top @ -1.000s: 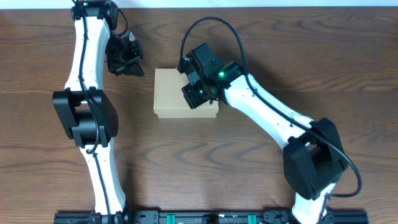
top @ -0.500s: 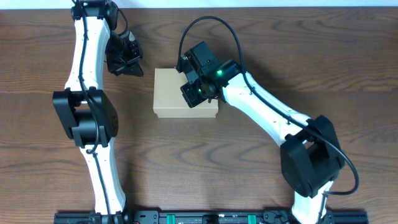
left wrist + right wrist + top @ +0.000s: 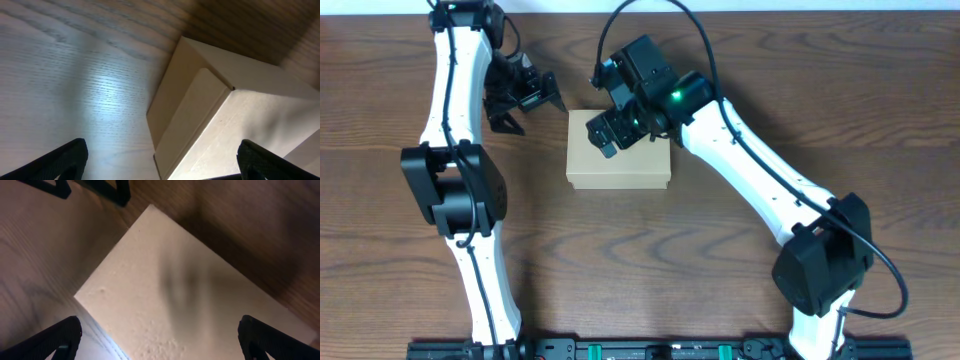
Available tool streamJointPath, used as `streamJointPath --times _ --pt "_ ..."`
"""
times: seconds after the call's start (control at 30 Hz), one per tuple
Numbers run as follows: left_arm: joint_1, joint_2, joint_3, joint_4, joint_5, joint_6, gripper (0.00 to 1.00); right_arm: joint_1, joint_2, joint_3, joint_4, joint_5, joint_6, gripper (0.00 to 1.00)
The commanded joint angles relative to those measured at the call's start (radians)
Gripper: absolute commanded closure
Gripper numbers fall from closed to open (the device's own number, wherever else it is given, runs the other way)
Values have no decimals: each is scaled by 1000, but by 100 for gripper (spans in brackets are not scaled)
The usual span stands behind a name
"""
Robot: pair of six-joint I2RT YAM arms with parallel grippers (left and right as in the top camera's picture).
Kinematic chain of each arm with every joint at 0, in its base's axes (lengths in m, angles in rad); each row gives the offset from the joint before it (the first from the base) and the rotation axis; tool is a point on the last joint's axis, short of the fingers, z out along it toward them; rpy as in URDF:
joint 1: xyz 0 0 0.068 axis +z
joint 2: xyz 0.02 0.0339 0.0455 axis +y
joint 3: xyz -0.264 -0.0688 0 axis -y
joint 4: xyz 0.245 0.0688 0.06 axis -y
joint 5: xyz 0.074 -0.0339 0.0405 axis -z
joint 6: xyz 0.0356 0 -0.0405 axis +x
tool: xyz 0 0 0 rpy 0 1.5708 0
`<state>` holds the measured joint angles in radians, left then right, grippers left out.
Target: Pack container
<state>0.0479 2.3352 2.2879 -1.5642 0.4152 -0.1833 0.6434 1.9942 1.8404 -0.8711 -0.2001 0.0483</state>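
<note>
The container (image 3: pixel 618 168) is a plain tan cardboard box lying with its lid on top in the middle of the wooden table. Hovering over its far half, my right gripper (image 3: pixel 620 133) is open and holds nothing. Its wrist view shows the container's flat top (image 3: pixel 190 290) between the spread fingers (image 3: pixel 62 337). My left gripper (image 3: pixel 532 108) stands open just off the container's far left corner, apart from it. In the left wrist view the container's corner and tucked side flap (image 3: pixel 200 115) lie ahead of the open gripper (image 3: pixel 161 150), whose fingertips (image 3: pixel 70 157) frame bare table and box.
Dark wood table (image 3: pixel 880 120) stretches all around the box. A black rail (image 3: pixel 640 350) runs along the near edge. Both white arms reach in from the near side, the left one (image 3: pixel 455 190) bending close to the left of the box.
Both grippers went from shut to wide open. The right gripper shifted left and farther back over the box top. The left gripper's fingers spread beside the box corner.
</note>
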Motion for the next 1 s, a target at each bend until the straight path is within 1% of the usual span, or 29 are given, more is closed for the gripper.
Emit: streamJointPath --times 0.0,0.07,0.17,0.3,0.4,0.53,0.73,0.87,0.97 --pt "26 -87 39 -8 2 4 4 -11 -3 43 -39 2 10 1" --pt "37 -119 39 -12 0 29 4 -26 -17 45 -57 -47 -23 1" --pt "51 -175 39 -49 -24 87 5 -63 -63 44 -103 -115 -113 1" --pt "58 -250 39 -119 -103 135 4 -127 -182 17 -191 -119 -245 1" --pt "58 -308 39 -125 -108 135 5 -167 -281 -30 -209 -119 -300 1" --pt "58 -400 37 -125 -110 135 5 -220 -440 -151 -202 -119 -332 1" --pt "58 -559 -13 -125 -112 132 5 -272 -713 -417 -153 -122 -335 1" --pt "58 -693 -141 -125 -118 131 5 -283 -903 -568 -123 -122 -334 1" --pt "58 -817 -279 -105 -138 116 5 -283 -1033 -659 -111 -122 -334 1"
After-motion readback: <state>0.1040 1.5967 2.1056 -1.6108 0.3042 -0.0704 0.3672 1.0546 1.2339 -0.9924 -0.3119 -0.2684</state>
